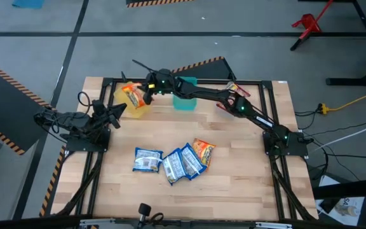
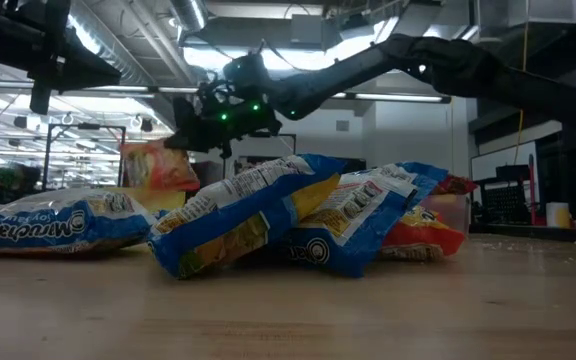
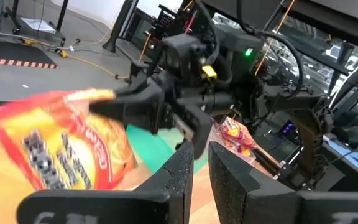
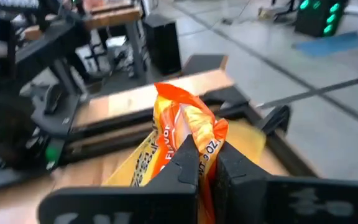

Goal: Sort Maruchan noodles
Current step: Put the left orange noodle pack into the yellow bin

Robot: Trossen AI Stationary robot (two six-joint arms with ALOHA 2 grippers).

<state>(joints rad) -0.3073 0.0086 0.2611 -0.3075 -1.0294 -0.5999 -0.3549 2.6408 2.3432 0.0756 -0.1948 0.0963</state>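
Note:
My right gripper [image 1: 146,88] reaches over the table's far-left part and is shut on an orange-yellow noodle packet [image 1: 132,95], held over the yellow bin [image 1: 140,111]. The low view shows that packet [image 2: 158,165] hanging in the air. Three blue-and-white packets [image 1: 148,160] [image 1: 173,166] [image 1: 190,161] and another orange packet [image 1: 203,151] lie in a loose, overlapping cluster in the table's near middle. A red packet [image 1: 236,89] sits at the far right. My left gripper [image 1: 119,109] waits at the left, slightly open, touching nothing. My right gripper pinches the orange-yellow packet by its crimped upper edge [image 4: 194,127] between its two fingers [image 3: 143,107]. It comes from the table's right, slanting down. The packet is lifted clear and hangs below and beyond the fingers, above the yellow bin.
A teal bin [image 1: 184,100] stands at the far middle, beside the yellow bin. The black frame rail [image 1: 259,81] runs around the table. Bare wood [image 1: 246,172] lies near and right of the packet cluster.

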